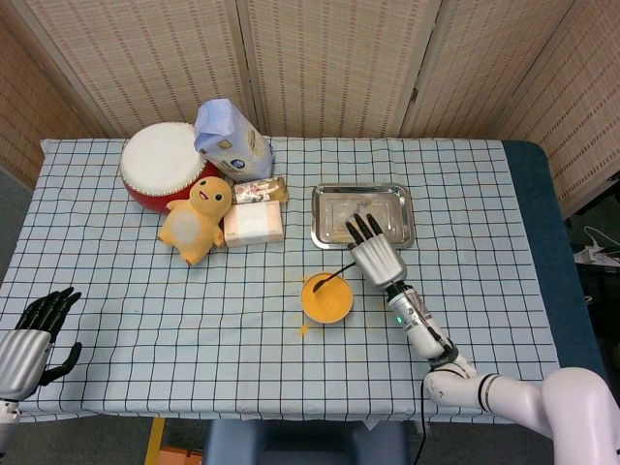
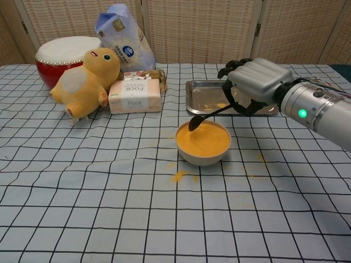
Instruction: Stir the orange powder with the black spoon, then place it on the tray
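Observation:
A bowl (image 1: 327, 297) (image 2: 203, 143) full of orange powder stands near the middle of the checked table. My right hand (image 1: 375, 254) (image 2: 253, 84) holds the black spoon (image 1: 333, 277) (image 2: 209, 115) by its handle. The spoon's head hangs just over the far left part of the powder; I cannot tell whether it touches. Behind the hand lies the steel tray (image 1: 362, 214) (image 2: 198, 96), with a little orange powder on it. My left hand (image 1: 34, 332) hovers open over the table's near left corner, holding nothing; the chest view does not show it.
Spilled orange powder (image 2: 180, 175) lies in front of the bowl. At the back left stand a red drum (image 1: 160, 165), a white bag (image 1: 231, 140), a yellow plush toy (image 1: 197, 218) and a pink box (image 1: 254, 225) with a snack packet behind it.

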`<state>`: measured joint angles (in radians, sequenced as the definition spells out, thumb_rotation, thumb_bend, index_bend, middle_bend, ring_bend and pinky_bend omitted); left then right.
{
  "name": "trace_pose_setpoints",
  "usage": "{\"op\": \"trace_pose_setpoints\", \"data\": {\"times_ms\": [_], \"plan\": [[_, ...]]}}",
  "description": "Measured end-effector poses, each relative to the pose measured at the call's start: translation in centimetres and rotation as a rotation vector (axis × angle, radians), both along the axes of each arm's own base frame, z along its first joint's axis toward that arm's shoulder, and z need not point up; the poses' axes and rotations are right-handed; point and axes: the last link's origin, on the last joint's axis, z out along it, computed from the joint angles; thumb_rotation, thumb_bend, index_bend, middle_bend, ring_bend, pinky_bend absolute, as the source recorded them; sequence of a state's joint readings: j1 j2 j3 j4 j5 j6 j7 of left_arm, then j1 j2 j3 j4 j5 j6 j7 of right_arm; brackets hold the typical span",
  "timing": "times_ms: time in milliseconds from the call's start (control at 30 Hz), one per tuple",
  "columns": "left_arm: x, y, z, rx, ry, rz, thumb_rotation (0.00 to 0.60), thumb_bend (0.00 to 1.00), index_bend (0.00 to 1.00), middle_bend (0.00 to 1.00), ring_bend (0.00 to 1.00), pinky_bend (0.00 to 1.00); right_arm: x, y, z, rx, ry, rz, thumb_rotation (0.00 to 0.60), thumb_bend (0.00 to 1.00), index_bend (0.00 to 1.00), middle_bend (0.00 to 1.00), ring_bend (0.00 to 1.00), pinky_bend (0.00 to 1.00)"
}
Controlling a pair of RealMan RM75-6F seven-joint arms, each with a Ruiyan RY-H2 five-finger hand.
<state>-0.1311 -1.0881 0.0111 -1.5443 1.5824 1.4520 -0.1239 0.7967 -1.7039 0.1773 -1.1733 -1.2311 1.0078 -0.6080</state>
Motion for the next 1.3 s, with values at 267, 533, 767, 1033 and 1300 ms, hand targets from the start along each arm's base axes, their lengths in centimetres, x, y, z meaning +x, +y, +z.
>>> {"op": "trace_pose_setpoints", "data": {"times_ms": [267,533,767,1033,1300], "plan": [[-0.1,0.1,0.1,0.001,-0.001,0.003,0.600,0.46,0.00,0.00,0.00,0.09,0.1,-0.9,-1.2,-0.008,0.029,0.000,0.600,0.41,0.86,0.13,0.00,0.10],[-0.1,0.0,0.1,-0.001,-0.001,0.002,0.600,0.46,0.00,0.00,0.00,0.09,-0.2,-0.5,-2.3,0.020,0.062,0.021,0.600,0.41,0.86,0.13,0.00,0.10],[0.0,0.0,0.0,-0.004,0.004,-0.002,0.600,0.46,0.00,0.00,0.00,0.09,-0.5,0.6,-1.2,0.041,0.079,0.050,0.600,0.41,0.87,0.13,0.00,0.10],[0.1,0.1,-0.1,-0.006,0.006,-0.007,0.600,0.46,0.00,0.00,0.00,0.09,-0.2,2.1,0.9,0.058,0.141,0.102,0.600,0.41,0.88,0.13,0.00,0.10],[0.3,-0.3,0.0,0.001,0.001,-0.018,0.600,0.46,0.00,0.00,0.00,0.09,0.7,3.0,2.2,0.036,0.125,0.121,0.600,0.41,0.88,0.13,0.00,0.11]]}}
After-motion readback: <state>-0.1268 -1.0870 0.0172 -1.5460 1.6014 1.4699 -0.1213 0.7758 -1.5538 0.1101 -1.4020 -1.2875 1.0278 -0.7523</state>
